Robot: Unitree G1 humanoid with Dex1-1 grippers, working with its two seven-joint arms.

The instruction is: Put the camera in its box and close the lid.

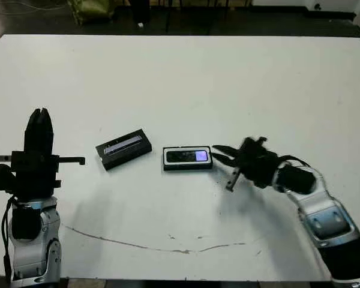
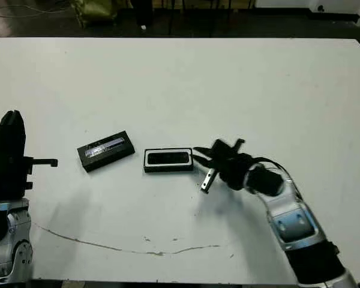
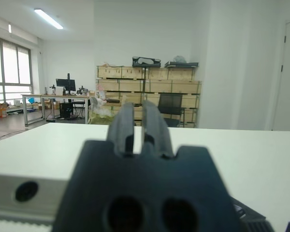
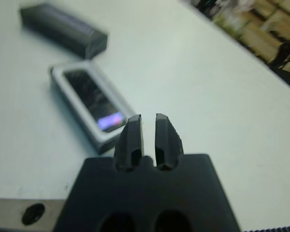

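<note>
The camera [image 1: 188, 156], a slim black bar with a small bluish screen, lies inside the box [image 1: 188, 167], a shallow white-lined tray at the table's middle. Left of it, the lid [image 1: 124, 148] lies flat, black with a silvery stripe. My right gripper [image 1: 216, 152] is low over the table, just off the box's right end, its fingers close together and holding nothing. The right wrist view shows the camera [image 4: 89, 94] in the box [image 4: 61, 92] just beyond the fingertips [image 4: 134, 122], and the lid [image 4: 63, 29] farther off. My left gripper [image 1: 41, 111] points upward at the left, shut and empty.
The white table [image 1: 228, 84] stretches wide behind and to the right of the objects. A thin dark scratch line [image 1: 156, 246] runs along the near edge. Dark floor and furniture lie beyond the far edge.
</note>
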